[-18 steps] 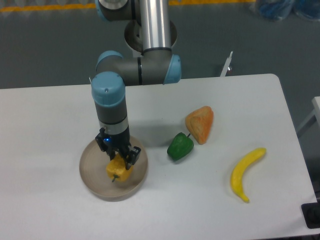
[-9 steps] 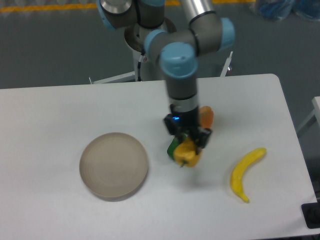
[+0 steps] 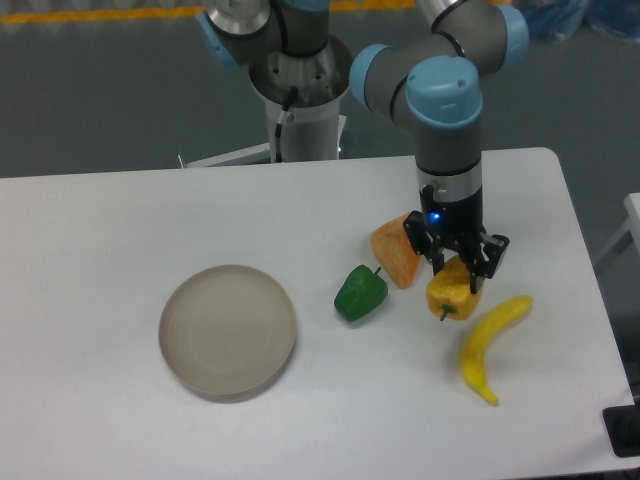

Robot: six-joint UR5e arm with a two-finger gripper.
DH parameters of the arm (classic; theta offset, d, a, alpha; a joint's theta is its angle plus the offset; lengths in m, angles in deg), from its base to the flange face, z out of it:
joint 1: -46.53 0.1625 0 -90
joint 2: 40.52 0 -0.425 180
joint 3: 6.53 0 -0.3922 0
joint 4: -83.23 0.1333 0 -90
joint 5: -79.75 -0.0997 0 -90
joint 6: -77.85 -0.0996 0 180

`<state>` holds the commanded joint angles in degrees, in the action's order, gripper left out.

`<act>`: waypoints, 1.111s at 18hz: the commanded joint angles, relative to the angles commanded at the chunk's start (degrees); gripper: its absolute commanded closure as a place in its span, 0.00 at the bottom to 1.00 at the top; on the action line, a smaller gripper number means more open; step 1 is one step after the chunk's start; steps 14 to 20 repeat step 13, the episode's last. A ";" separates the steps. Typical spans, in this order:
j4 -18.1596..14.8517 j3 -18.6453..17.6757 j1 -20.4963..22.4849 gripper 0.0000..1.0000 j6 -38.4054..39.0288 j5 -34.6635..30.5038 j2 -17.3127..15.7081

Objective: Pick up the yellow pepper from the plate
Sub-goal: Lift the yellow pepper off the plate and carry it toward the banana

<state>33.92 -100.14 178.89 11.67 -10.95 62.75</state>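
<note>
Gripper [image 3: 458, 268] clamps yellow pepper [image 3: 451, 291] from above, beside banana [image 3: 491, 345].

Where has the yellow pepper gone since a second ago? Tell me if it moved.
Yes. The yellow pepper, held in the gripper, left the plate and moved right, past the green pepper.

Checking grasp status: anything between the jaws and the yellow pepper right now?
Nothing visible. The gripper is already shut on the yellow pepper, holding it between the orange wedge and the banana. The plate sits empty, far to the other side, past the green pepper.
</note>
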 joint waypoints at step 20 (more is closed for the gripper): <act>0.18 0.70 0.44 0.68 0.53 0.00 0.26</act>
